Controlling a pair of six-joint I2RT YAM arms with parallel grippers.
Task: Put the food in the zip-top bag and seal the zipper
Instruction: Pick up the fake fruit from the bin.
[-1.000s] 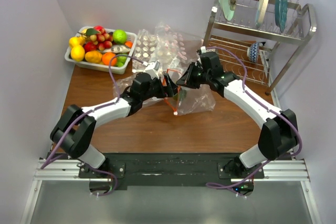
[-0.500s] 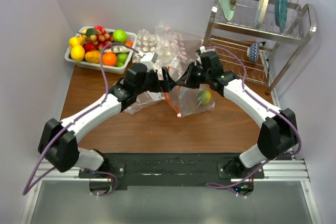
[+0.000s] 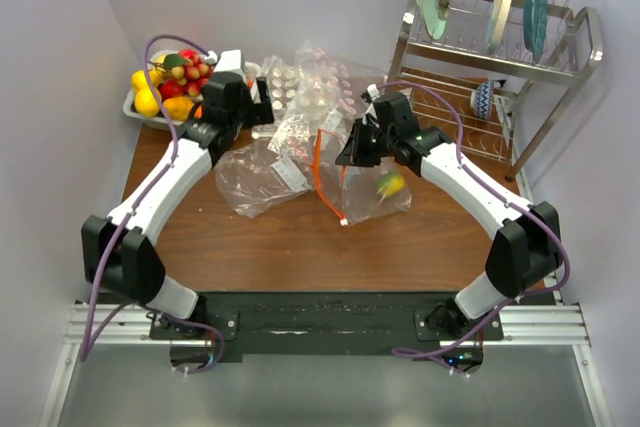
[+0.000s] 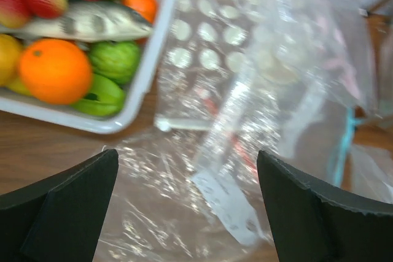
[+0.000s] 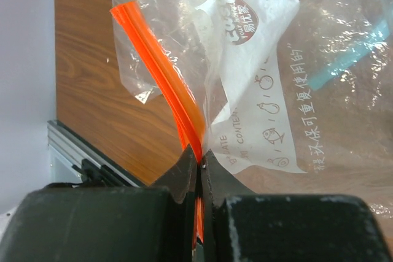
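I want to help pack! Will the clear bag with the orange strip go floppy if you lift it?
Probably floppy: the zip-top bag is thin, crinkled plastic, folding where the right gripper pinches its zipper. Likely light, though the small fruit inside may drag one end down. The glossy film might slip.

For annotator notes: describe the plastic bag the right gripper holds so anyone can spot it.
Start at the metal dish rack on the right of the brown wooden table; left of it, mid-table, the right gripper pinches a clear crinkly plastic bag. Unlike the clear bags beside it, it has an orange-red zipper strip and holds a small yellow-green fruit.
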